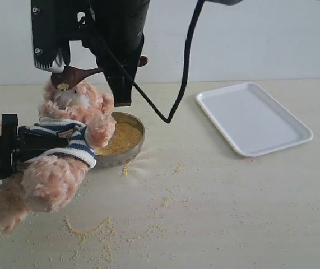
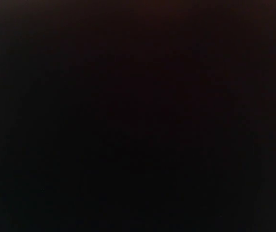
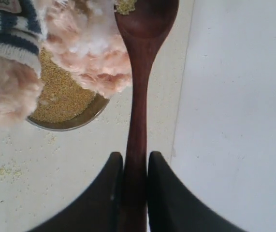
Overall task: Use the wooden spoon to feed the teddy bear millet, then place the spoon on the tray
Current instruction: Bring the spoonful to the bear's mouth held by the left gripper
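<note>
- Left gripper (image 1: 46, 143): comes in from the left edge of the exterior view, black jaws clamped across the bear's (image 1: 73, 120) striped shirt and holding it tilted. Its wrist view is black and adds nothing.
- Bear: its head leans up toward the spoon, with one paw resting over the bowl's (image 1: 130, 156) rim.
- Spoon (image 1: 77, 74): its round end sits right at the bear's face, carrying a few grains of millet (image 1: 63, 86). The handle runs roughly level, rightward into the right gripper.
- Right gripper (image 3: 135, 162): both fingers are pinched on the handle near its far end, a firm hold.
- Bowl: just right of the bear and heaped with millet. Loose grains are strewn over the table (image 1: 232, 213) in front.
- Tray (image 1: 253, 117): bare, well apart to the right of the spoon and past the bowl. Its long side runs diagonally, from far-left to near-right.
- Judgement: the feeding step looks under way. To set the spoon down, the right arm, the nearer one, would have to swing rightward and bring the handle in line with the tray's length.
</note>
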You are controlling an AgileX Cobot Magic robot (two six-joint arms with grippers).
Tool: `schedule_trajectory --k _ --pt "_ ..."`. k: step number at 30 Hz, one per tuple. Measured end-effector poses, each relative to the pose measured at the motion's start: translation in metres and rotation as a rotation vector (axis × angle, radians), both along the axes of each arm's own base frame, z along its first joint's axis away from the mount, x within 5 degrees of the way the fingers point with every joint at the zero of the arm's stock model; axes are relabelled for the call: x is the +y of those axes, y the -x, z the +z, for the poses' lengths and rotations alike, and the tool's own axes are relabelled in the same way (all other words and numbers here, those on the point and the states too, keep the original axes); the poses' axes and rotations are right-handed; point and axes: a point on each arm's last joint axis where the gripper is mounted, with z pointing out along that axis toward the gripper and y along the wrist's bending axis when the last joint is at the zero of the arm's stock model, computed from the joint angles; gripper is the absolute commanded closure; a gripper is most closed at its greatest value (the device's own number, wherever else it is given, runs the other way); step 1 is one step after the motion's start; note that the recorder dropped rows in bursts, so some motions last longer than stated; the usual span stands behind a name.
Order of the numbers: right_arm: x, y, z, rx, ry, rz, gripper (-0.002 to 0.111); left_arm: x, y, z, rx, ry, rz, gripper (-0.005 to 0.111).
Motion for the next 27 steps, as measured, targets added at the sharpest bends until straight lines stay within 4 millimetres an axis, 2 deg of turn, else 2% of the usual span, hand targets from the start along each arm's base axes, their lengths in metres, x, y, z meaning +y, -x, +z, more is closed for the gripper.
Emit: schedule_trajectory --k 4,7,12,14,15,16,18,20,21,22,24,27 --pt "0.008 0.005 -0.014 -0.075 0.085 -0.011 0.109 0.000 0.000 0.000 -0.001 0.004 -0.002 0.102" --pt "0.001 0.005 -0.048 -0.084 0.156 -0.060 0.109 0.000 0.000 0.000 -0.001 0.004 -0.002 0.102" --pt "0.002 0.003 -0.049 -0.096 0.066 -0.145 0.109 0.000 -0.001 0.001 -0.010 0.007 0.013 0.102" --pt "-0.003 0.008 -0.037 -0.073 -0.015 -0.206 0.109 0.000 -0.001 0.001 -0.010 0.007 0.013 0.102" --pt "-0.008 0.014 -0.020 -0.057 -0.083 -0.219 0.109 0.000 -0.001 0.001 -0.010 0.008 0.015 0.102" --pt "-0.019 0.025 0.007 -0.041 -0.165 -0.230 0.109 0.001 -0.002 0.001 -0.015 0.011 0.026 0.102" --pt "-0.048 0.046 0.039 0.023 -0.155 -0.269 0.109 0.005 -0.007 0.004 -0.061 -0.004 0.033 0.102" --pt "-0.066 0.054 0.048 0.085 -0.110 -0.328 0.109 0.012 -0.013 0.008 -0.086 -0.009 0.057 0.102" --pt "-0.066 0.052 0.047 0.124 -0.158 -0.327 0.109 0.012 -0.012 0.007 -0.085 -0.014 0.045 0.102" --pt "-0.060 0.048 0.047 0.138 -0.240 -0.298 0.109 0.011 -0.011 0.006 -0.083 -0.021 0.028 0.102" --pt "-0.034 0.037 0.035 0.079 -0.287 -0.150 0.109 0.011 -0.009 0.006 -0.068 -0.022 0.011 0.102" --pt "0.005 0.024 -0.017 -0.061 -0.087 -0.057 0.109 0.011 -0.009 0.006 -0.062 -0.019 0.008 0.102"
